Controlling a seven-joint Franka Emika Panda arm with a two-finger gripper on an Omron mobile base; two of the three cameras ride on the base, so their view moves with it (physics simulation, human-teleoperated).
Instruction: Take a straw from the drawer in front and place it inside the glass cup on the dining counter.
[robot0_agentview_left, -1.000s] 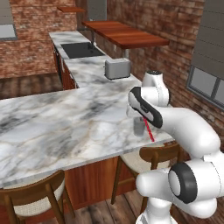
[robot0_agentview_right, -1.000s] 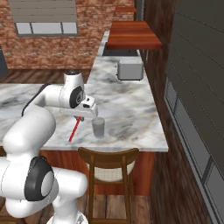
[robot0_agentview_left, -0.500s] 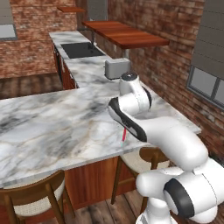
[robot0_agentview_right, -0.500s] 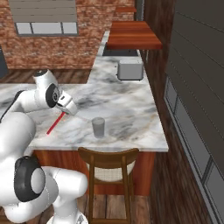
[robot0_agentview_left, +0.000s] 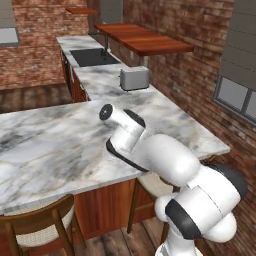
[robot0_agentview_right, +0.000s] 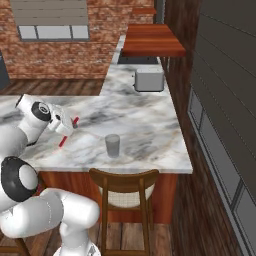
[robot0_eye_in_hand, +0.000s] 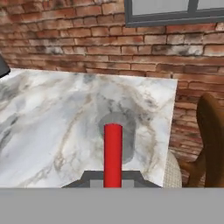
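Observation:
My gripper (robot0_agentview_right: 66, 131) is shut on the thin red straw (robot0_agentview_right: 69, 131), which slants above the left part of the white marble dining counter (robot0_agentview_right: 150, 125). The clear greyish glass cup (robot0_agentview_right: 112, 145) stands upright on that counter, about a hand's width to the right of the straw and apart from it. In the hand view the straw (robot0_eye_in_hand: 113, 151) sticks straight out from my gripper (robot0_eye_in_hand: 113, 180) and its far end lies over the glass cup (robot0_eye_in_hand: 127, 131) ahead. The white arm in the left base view hides cup and straw. The drawer is out of view.
A silver toaster (robot0_agentview_right: 149, 79) stands at the back of the marble worktop, with a sink (robot0_agentview_left: 92, 56) and a wooden bar top (robot0_agentview_left: 142, 39) behind it. Wooden stools (robot0_agentview_right: 125, 186) stand under the counter's near edge. A brick wall (robot0_eye_in_hand: 87, 39) lies beyond the counter's end.
The arm has swung left over the counter, carrying the straw away from the cup it hung beside a second ago. The cup has stayed where it was.

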